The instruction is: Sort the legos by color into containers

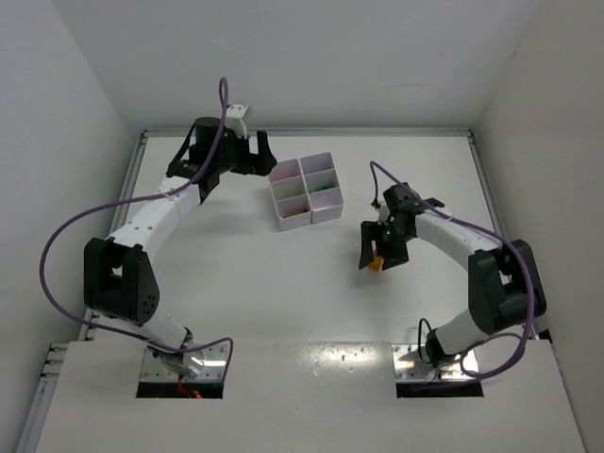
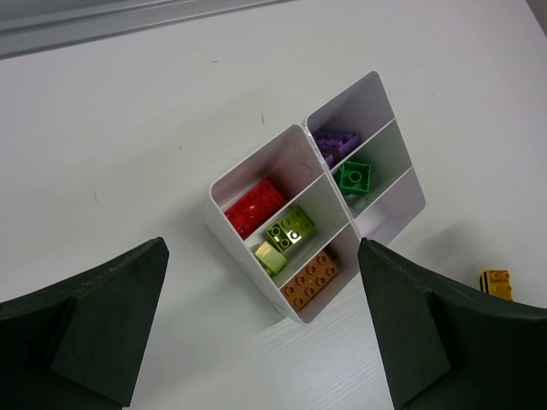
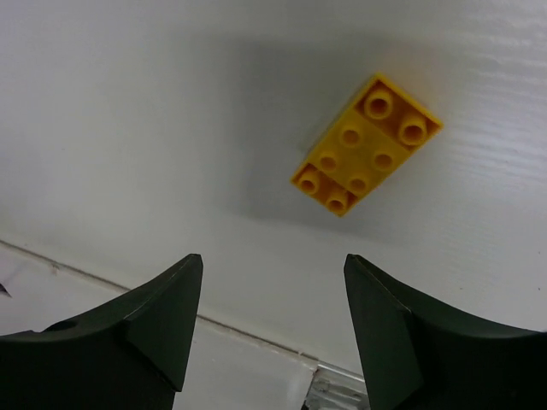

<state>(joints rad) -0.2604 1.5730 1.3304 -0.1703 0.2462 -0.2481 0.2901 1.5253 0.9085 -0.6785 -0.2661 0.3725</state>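
Desk [image 1: 236, 283]: smooth, white and matte, with white walls around it.
Containers [image 2: 367, 98]: two separate white plastic blocks side by side with thin glossy walls, each with three open-top rectangular compartments in a row. They stand at the far middle of the desk.
Legos, count: seven small studded plastic bricks can be seen, six inside the blocks and one on the desk.
First row: one red brick [image 2: 255, 207]. Next compartment: a lime green brick [image 2: 290, 229] with a smaller pale yellow brick [image 2: 270, 257]. Last compartment: one orange brick [image 2: 309, 278].
Second row: one purple brick [image 2: 335, 141], and one green brick [image 2: 354, 178] in the middle compartment.
Loose brick: one yellow brick [image 3: 366, 145], oblong, eight round studs in two rows, flat on the desk, right of the blocks and nearer.
Left gripper [image 1: 264, 154]: black, at the far left just beside the blocks. Jaws are spread wide with nothing between them.
Right gripper [image 3: 272, 265]: black, poised over the yellow brick. Jaws are spread and not touching it.
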